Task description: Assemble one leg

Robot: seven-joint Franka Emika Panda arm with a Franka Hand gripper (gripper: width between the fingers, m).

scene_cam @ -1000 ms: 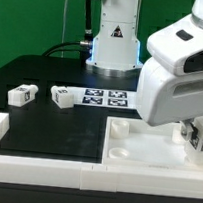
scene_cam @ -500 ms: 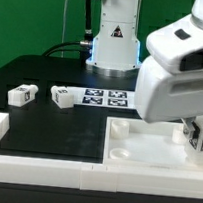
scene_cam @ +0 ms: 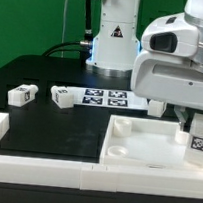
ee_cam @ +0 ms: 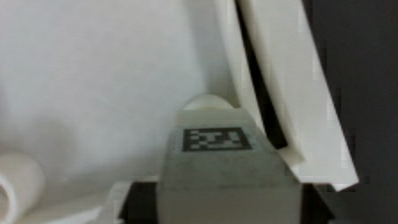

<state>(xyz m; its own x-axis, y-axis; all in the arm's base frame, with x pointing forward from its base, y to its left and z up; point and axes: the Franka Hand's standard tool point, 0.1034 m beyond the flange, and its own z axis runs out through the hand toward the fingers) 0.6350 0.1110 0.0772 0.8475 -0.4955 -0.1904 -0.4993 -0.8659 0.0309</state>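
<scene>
Arm: white wrist housing (scene_cam: 178, 67), over the near corner of the worktop (scene_cam: 47, 124) at the exterior view's right.
Jaws: closed narrow on the leg. In the wrist view it stands out centred between them.
Leg: the leg (scene_cam: 198, 142) (ee_cam: 217, 140) is a small white peg with a square black-and-white tag. It is held over the panel's side nearest the worktop's edge at the exterior view's right. Its rounded tip points at the panel surface; contact cannot be told.
Panel: the panel (scene_cam: 136, 143) (ee_cam: 89, 80) is a large flat white square with a raised rim and round sockets. It lies flat in the same near corner.
Loose items: outer loose leg (scene_cam: 23, 94) and inner loose leg (scene_cam: 62, 96), both tagged. They lie on the worktop toward the edge at the exterior view's left, near each other but apart.
Marker board: the marker board (scene_cam: 105, 96) lies flat toward the far edge, just beside the inner loose leg.
Base: robot base (scene_cam: 113, 40), at the far edge behind the marker board.
Border: white rail (scene_cam: 43, 169), along the near edge.
</scene>
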